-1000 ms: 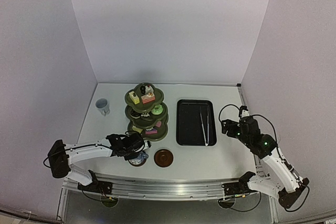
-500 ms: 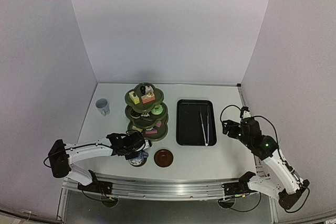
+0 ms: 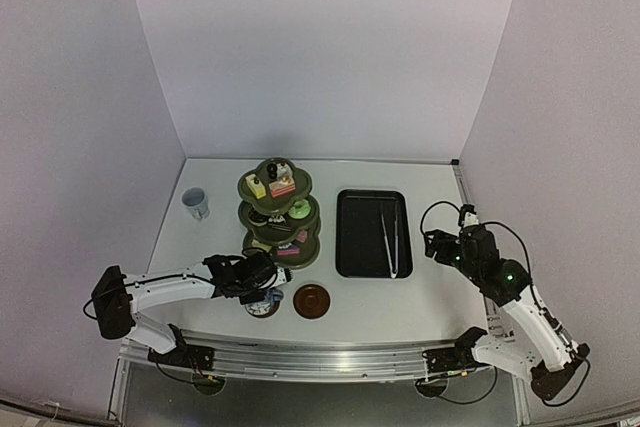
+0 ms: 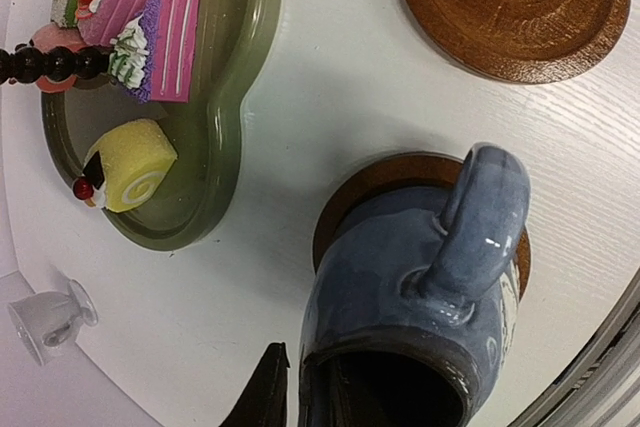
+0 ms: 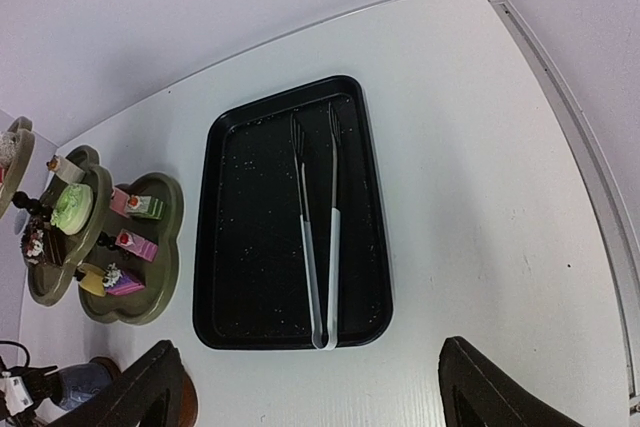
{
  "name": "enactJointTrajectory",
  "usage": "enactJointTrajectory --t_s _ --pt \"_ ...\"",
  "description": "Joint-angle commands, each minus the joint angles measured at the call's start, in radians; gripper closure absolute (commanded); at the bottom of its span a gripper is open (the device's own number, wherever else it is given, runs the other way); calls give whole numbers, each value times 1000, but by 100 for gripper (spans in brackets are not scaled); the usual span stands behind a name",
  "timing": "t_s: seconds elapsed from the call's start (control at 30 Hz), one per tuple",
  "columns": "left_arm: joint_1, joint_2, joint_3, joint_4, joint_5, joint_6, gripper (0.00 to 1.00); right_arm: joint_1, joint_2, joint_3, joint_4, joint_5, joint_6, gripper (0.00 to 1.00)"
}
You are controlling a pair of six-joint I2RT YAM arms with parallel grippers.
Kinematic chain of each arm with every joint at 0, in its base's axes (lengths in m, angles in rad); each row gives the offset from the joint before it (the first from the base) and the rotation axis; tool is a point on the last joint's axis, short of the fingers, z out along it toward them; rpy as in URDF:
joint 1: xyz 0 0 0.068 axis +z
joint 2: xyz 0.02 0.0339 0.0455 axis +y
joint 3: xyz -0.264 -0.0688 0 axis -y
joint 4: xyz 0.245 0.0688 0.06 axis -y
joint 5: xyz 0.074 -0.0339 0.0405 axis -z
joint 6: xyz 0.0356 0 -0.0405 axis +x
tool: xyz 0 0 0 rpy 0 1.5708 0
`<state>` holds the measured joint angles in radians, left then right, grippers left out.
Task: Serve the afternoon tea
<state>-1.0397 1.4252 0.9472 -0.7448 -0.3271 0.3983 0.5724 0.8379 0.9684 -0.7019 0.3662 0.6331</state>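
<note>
The small dark-blue pot (image 4: pixel 400 277) stands upright on one of the round brown saucers (image 4: pixel 380 169), and my left pincer (image 4: pixel 300 397) sits right at its rim, on the side away from the handle. One dark finger (image 4: pixel 266 392) hangs just outside the pot wall with a thin strip of white showing between them. The other finger is lost in the dark mouth of the pot, so I cannot tell whether the pincer grips the rim or merely straddles it. The second saucer (image 4: pixel 515 2) lies bare just beyond the pot's handle, close to the first but apart from it. Ahead of the left pincer stands the olive-green three-tier stand (image 3: pixel 280 212). On its lowest tier, near the pot's saucer, I can see a pink striped cake (image 4: pixel 165 37) and a yellow roll (image 4: pixel 130 162), with more small cakes on the tiers above. The pale cup (image 3: pixel 195 203) sits well apart, past the stand toward the back left corner. My right pincer (image 5: pixel 310 357) hangs with its jaws spread wide and nothing between them, well off from the pot, above bare worktop. The black tray (image 5: pixel 230 247) lies in front of it with the thin white tongs (image 5: pixel 320 237) inside, toward the tray's right half. The worktop (image 5: pixel 470 167) is white with a faint grain. Plain pale lilac walls close it in at the back and on both sides.
</note>
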Motion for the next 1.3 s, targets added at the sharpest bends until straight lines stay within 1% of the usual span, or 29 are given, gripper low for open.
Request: enactJointTrajectory --t_s 0.0,0.27,0.37,0.5,0.57,0.6,0.67,0.73,0.83,0.87,0.93,1.0,1.03,1.1,1.2,1.23,1.27 --pt "-2 -60 17 40 14 32 82 4 -7 0 -7 20 12 14" --pt "-1 -175 22 12 -14 74 74 4 1 -2 -6 23 8 14" --pt "0 -217 36 -11 -17 88 69 4 9 5 -5 25 -2 14" --pt "23 -285 57 2 -70 144 64 5 19 21 -6 19 -14 14" --pt "92 -323 89 -18 -38 160 62 4 21 24 -5 15 -19 14" --pt "136 -340 111 -44 3 164 61 5 22 25 -5 13 -22 14" --pt "233 -368 164 -118 83 172 58 4 24 31 -6 10 -25 14" --pt "308 -391 212 -198 145 192 55 4 23 38 -7 8 -28 14" --pt "420 -399 243 -255 144 251 52 4 25 43 -6 11 -36 14" --pt "472 -389 252 -255 157 278 51 4 27 44 -6 13 -38 14" --pt "615 -344 282 -247 215 336 49 4 36 47 -5 15 -44 14" --pt "757 -227 358 -266 262 355 46 3 49 52 -5 11 -54 14" --pt "805 -164 421 -291 286 350 46 4 56 54 -5 6 -59 14" --pt "926 11 566 -362 346 326 47 4 66 55 -5 -2 -67 14" --pt "997 204 760 -417 374 308 45 3 74 53 -5 -12 -74 14" --pt "1006 259 804 -408 374 309 42 4 75 52 -5 -12 -75 14" --pt "1010 303 843 -392 369 315 36 4 75 50 -4 -11 -75 14"
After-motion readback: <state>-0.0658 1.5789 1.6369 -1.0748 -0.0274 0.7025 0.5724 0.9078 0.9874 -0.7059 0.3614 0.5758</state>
